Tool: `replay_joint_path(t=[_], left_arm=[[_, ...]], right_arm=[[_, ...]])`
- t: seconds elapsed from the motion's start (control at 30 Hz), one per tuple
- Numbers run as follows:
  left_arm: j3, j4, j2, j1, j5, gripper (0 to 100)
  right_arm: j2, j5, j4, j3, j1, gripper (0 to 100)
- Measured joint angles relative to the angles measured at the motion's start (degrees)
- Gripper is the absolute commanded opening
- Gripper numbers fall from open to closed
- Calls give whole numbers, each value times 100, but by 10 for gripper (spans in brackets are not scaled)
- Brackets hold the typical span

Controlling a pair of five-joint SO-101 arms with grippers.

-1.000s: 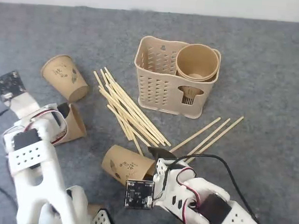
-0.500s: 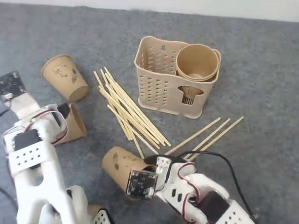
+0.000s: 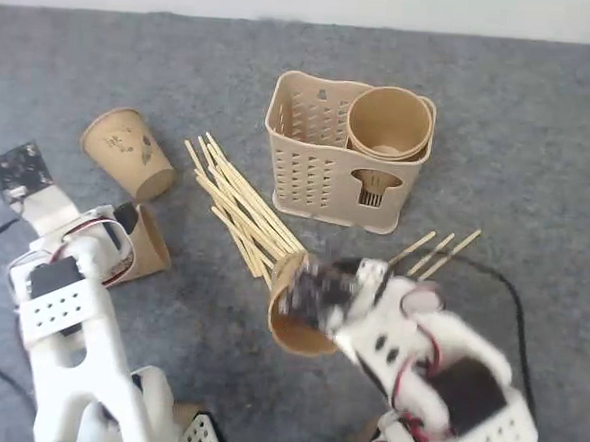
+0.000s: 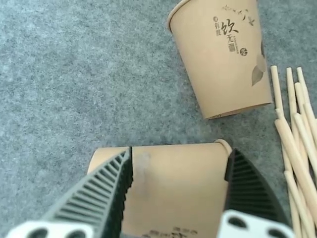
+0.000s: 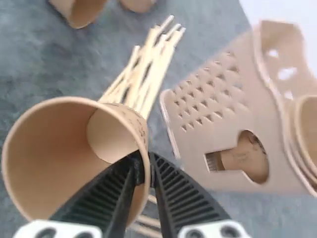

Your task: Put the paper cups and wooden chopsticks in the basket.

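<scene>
Your right pincer [image 5: 142, 171] is clamped on the rim of a paper cup [image 5: 54, 148], which sits just near of the basket [image 3: 313, 172], by the chopsticks [image 3: 238, 206]. Your left pincer [image 4: 181, 158] is spread apart, straddling a second cup [image 4: 173, 193] lying at the left of the tabletop [image 3: 540, 146]. A third cup [image 4: 223, 54] lies just beyond it. Stacked cups [image 3: 386, 121] sit in the basket's right compartment.

Overhead and close wrist cameras, common chopsticks [image 3: 238, 206]

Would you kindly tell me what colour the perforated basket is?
The basket is plain beige, clearest in the high view.
</scene>
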State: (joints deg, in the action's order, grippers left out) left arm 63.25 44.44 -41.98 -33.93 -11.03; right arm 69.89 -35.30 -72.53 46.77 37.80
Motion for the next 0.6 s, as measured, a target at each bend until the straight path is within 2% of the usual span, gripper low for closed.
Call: replay_joint_path(t=[0.13,0.4,0.6], left_arm=[[0,0,0,0,0,290],[0,0,0,0,0,290],[0,0,0,0,0,290]], right_arm=[[-1635,510,-668,-1688,-501,9],[-4747,2382,-2716,-6145,-1213,9],[-5925,3341,-2813,-8809,-1626,9]])
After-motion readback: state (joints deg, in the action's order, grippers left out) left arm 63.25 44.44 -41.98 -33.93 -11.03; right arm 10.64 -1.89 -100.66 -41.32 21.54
